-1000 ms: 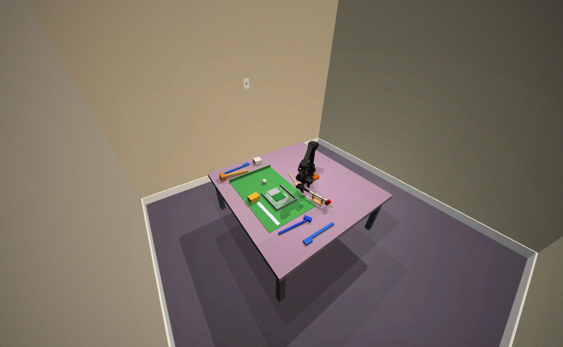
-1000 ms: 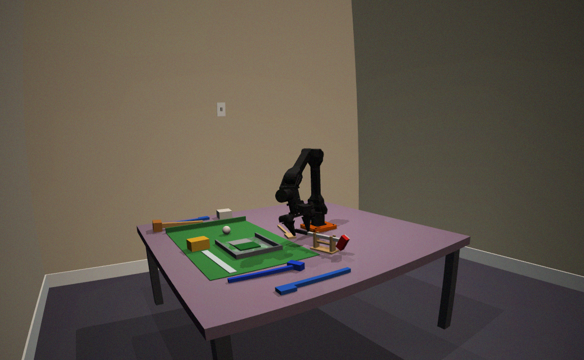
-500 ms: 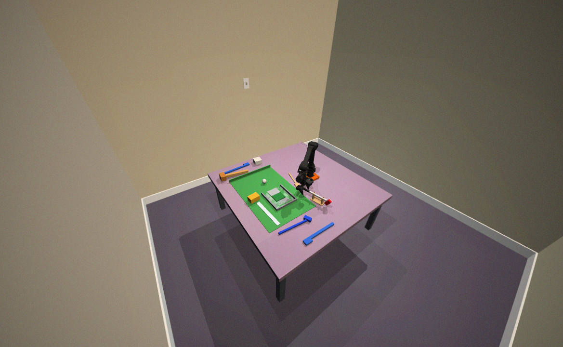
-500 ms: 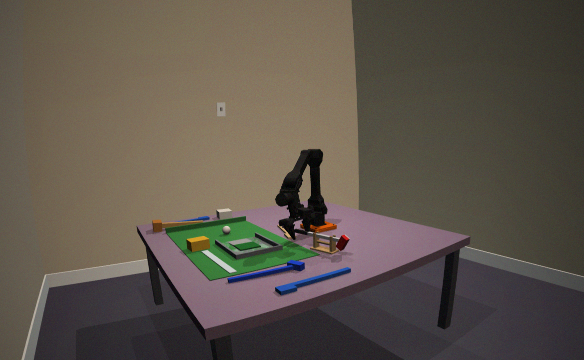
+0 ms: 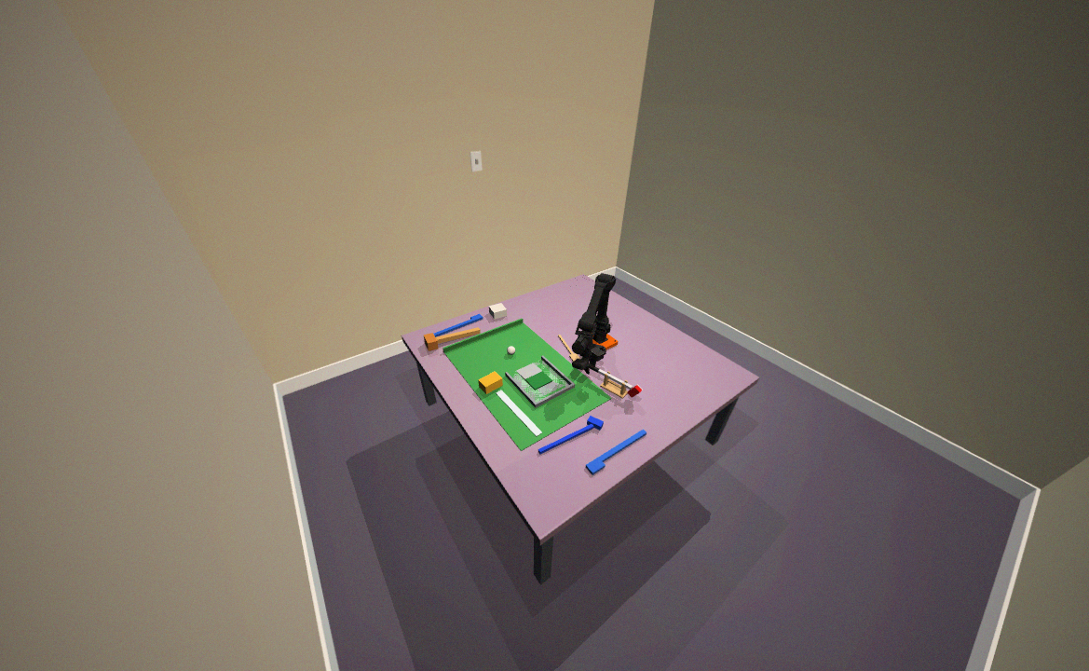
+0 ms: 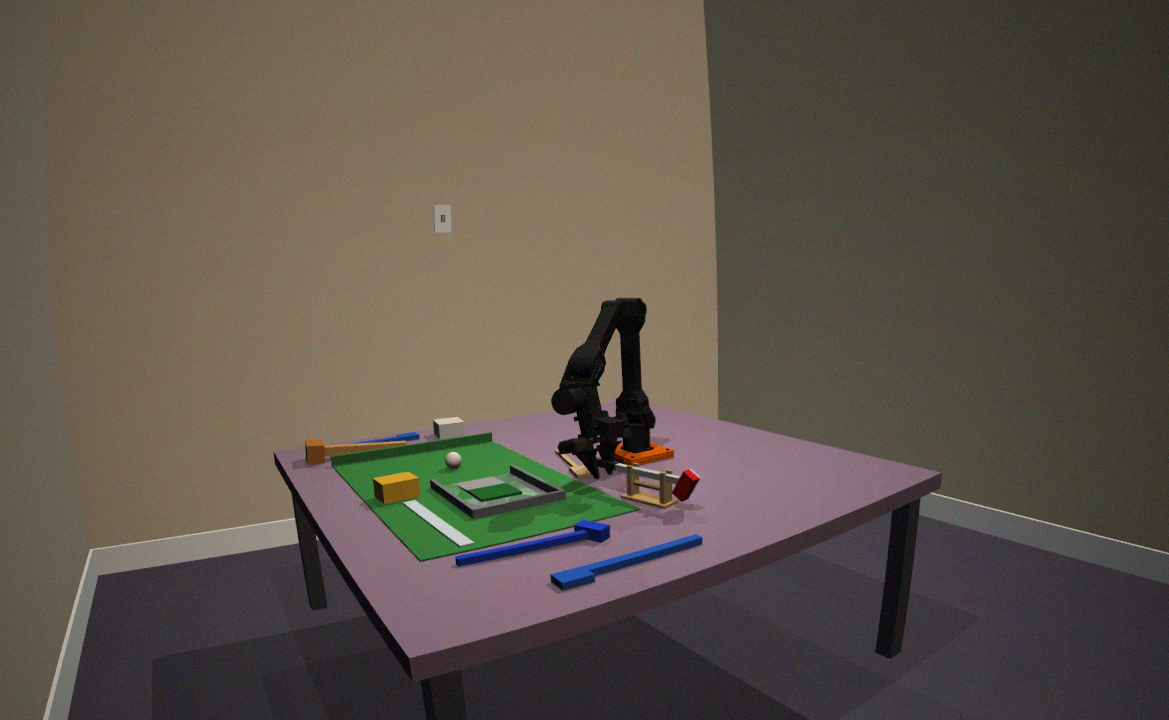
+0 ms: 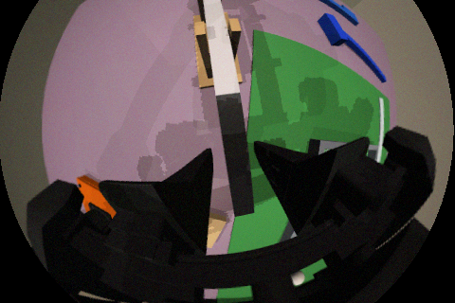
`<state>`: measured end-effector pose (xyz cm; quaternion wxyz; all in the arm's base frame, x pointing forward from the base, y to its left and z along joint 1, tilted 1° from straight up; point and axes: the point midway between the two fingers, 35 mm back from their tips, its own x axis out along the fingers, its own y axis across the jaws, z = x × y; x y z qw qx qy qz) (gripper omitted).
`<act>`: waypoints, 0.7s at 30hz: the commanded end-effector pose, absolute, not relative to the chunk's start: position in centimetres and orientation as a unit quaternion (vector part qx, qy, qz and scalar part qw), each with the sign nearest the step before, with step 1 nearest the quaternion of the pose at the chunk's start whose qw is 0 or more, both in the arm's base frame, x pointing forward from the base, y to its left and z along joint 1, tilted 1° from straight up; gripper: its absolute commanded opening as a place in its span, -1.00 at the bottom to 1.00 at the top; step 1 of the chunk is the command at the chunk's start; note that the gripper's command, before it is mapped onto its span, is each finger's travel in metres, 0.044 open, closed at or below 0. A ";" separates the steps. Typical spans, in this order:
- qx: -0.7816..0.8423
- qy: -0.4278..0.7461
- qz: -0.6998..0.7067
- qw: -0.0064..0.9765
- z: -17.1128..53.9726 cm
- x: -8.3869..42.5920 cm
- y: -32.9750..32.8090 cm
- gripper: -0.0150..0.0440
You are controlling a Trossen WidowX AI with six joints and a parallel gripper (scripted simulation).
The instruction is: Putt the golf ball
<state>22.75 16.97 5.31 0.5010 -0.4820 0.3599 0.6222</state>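
No text, label, brand, number or sign can be read on anything in these views; the surfaces carry only plain colours.
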 end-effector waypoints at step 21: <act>-0.482 0.360 0.622 0.501 10.2 23.1 17.1 -0.49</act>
